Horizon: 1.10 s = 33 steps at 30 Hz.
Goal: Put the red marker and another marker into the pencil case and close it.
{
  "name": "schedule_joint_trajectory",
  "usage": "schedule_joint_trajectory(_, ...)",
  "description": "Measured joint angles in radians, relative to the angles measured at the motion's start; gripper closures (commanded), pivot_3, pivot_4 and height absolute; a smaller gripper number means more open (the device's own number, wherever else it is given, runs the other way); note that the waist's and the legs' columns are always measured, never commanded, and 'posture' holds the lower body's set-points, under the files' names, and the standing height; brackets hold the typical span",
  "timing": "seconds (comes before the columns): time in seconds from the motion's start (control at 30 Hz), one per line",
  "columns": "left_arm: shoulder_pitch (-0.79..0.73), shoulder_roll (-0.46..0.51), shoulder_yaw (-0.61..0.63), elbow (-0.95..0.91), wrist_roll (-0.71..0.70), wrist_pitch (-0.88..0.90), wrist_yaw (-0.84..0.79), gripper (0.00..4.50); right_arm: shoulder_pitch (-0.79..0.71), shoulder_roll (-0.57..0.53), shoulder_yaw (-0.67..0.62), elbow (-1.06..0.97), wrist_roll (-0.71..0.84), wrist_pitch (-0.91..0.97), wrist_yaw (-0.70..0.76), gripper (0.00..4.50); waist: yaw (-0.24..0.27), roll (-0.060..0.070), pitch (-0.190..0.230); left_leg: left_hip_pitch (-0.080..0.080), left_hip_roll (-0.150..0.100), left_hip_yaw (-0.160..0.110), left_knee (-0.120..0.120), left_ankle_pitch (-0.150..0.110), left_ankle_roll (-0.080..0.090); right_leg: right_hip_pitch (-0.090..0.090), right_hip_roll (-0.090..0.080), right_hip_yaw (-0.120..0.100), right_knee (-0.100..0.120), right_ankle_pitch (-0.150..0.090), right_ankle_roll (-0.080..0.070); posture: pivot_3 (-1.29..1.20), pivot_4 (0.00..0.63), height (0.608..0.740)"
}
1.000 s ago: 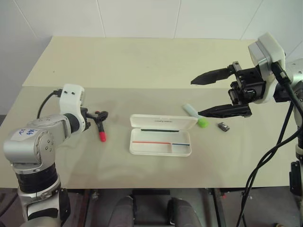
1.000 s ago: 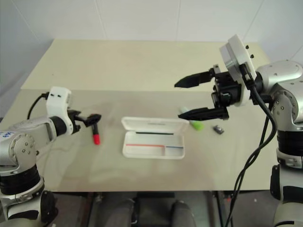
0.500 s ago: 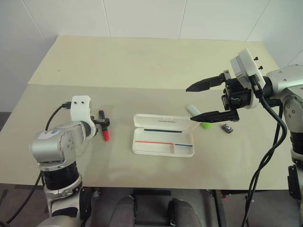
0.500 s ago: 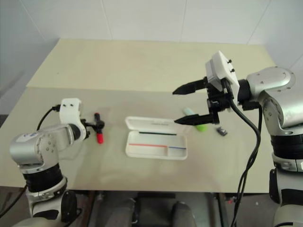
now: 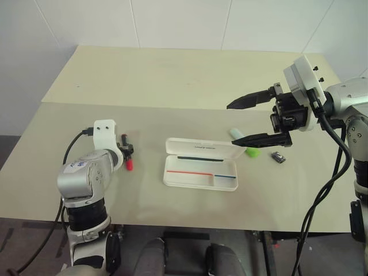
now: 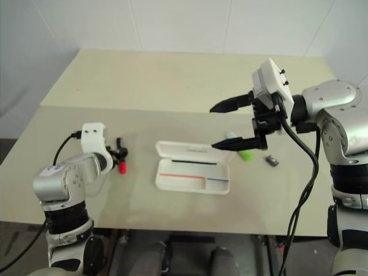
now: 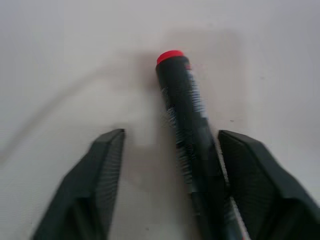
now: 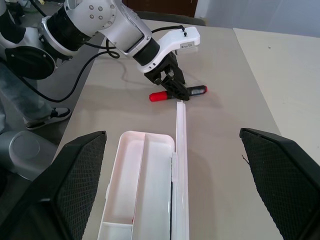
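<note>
Left gripper [image 5: 127, 155]: low over the desk [image 5: 172, 75], its jaws straddling the red marker [image 7: 187, 135]; one finger lies against the barrel, the other stands off it with a gap, so the jaws are partly open and not clamped.
Red marker: flat on the desk, left of the pencil case [image 5: 201, 172] and well apart from it, black barrel between the jaws, red cap showing past the fingertips.
Pencil case: near the desk's middle, open; the tray lies flat with a red and a blue line inside, and the lid stands raised along the far edge.
Another marker [image 5: 244, 144]: pale mint barrel with green cap, on the desk just behind the case's right end.
Right gripper [image 5: 253, 119]: raised above the desk to the right of the case, jaws spread wide with nothing between them.
Small dark clip [image 5: 278, 156]: on the desk right of the green-capped marker.
</note>
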<state>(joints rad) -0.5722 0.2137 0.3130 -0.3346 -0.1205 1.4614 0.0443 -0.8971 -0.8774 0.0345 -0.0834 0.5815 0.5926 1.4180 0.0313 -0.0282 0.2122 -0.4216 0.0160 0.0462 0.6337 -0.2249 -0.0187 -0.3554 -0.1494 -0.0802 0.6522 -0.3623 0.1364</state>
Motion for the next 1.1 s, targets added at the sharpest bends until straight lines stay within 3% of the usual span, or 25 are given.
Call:
schedule_joint_trajectory(0.17,0.002,0.008,0.003,0.002,0.015,-0.003,0.001,3.82,0.0,0.0,0.0,-0.009,0.003,0.003,-0.006,0.0,0.003,0.0,0.0,0.0,0.0,0.0,0.0,0.0,0.0,0.0,0.0,0.0,-0.001,0.0,0.0,0.0,0.15,0.74)
schedule_joint_trajectory(0.2,0.002,0.011,0.003,0.002,0.015,-0.003,-0.001,3.9,0.0,0.0,0.0,-0.009,0.003,0.004,-0.007,0.0,0.005,0.0,0.0,0.0,0.0,0.0,0.0,0.0,0.0,0.0,0.0,0.0,-0.001,0.0,0.0,0.0,0.15,0.74)
schedule_joint_trajectory(0.4,0.004,0.052,-0.033,0.008,0.014,-0.009,-0.031,3.9,-0.001,0.0,0.0,-0.009,0.002,0.004,-0.011,0.0,0.007,0.0,0.0,-0.001,0.0,0.0,-0.001,0.0,0.0,0.0,0.0,0.0,-0.001,0.0,0.0,0.0,0.15,0.74)
schedule_joint_trajectory(0.47,0.018,0.124,-0.086,0.007,-0.005,-0.021,-0.092,3.9,-0.001,0.0,0.0,-0.009,0.002,0.004,-0.011,0.0,0.005,0.0,0.0,-0.001,0.0,0.0,-0.001,0.0,0.0,-0.001,0.0,0.0,-0.002,0.0,0.0,0.0,0.15,0.74)
schedule_joint_trajectory(0.6,0.034,0.374,-0.186,-0.063,-0.139,-0.08,-0.353,3.9,-0.01,0.002,0.002,-0.006,-0.001,0.004,-0.011,0.0,-0.007,-0.005,0.003,-0.004,0.001,0.001,-0.004,-0.001,-0.001,-0.004,0.001,0.0,-0.006,0.001,0.0,0.0,0.15,0.74)
schedule_joint_trajectory(0.7,0.054,0.677,-0.152,-0.214,-0.285,-0.189,-0.665,3.9,-0.019,-0.009,-0.001,0.005,-0.003,0.003,-0.011,0.0,-0.024,-0.005,0.003,-0.006,0.003,0.003,-0.006,-0.003,-0.003,-0.005,0.003,0.001,-0.008,0.001,-0.001,0.0,0.15,0.74)
schedule_joint_trajectory(0.8,0.216,0.851,-0.141,-0.349,-0.368,-0.353,-0.911,3.9,-0.021,-0.012,-0.002,0.007,-0.004,0.002,-0.011,0.0,-0.035,0.001,0.002,-0.003,0.003,0.007,-0.009,-0.005,-0.003,-0.003,0.002,0.001,-0.014,0.001,-0.001,0.0,0.15,0.74)
schedule_joint_trajectory(0.93,0.307,0.878,-0.195,-0.376,-0.41,-0.478,-1.051,3.9,-0.021,-0.012,-0.001,0.008,-0.004,0.002,-0.013,0.0,-0.031,0.001,0.003,-0.004,0.007,0.007,-0.006,-0.006,-0.002,-0.004,0.006,0.001,-0.014,0.001,-0.001,0.0,0.15,0.74)
schedule_joint_trajectory(1.1,0.162,0.832,-0.334,-0.361,-0.364,-0.563,-1.026,3.9,-0.019,-0.022,-0.004,-0.005,-0.002,0.013,-0.018,0.0,-0.025,0.001,0.003,-0.003,0.006,0.007,-0.002,-0.006,0.0,-0.002,0.006,0.003,-0.012,0.004,-0.001,0.0,0.15,0.74)
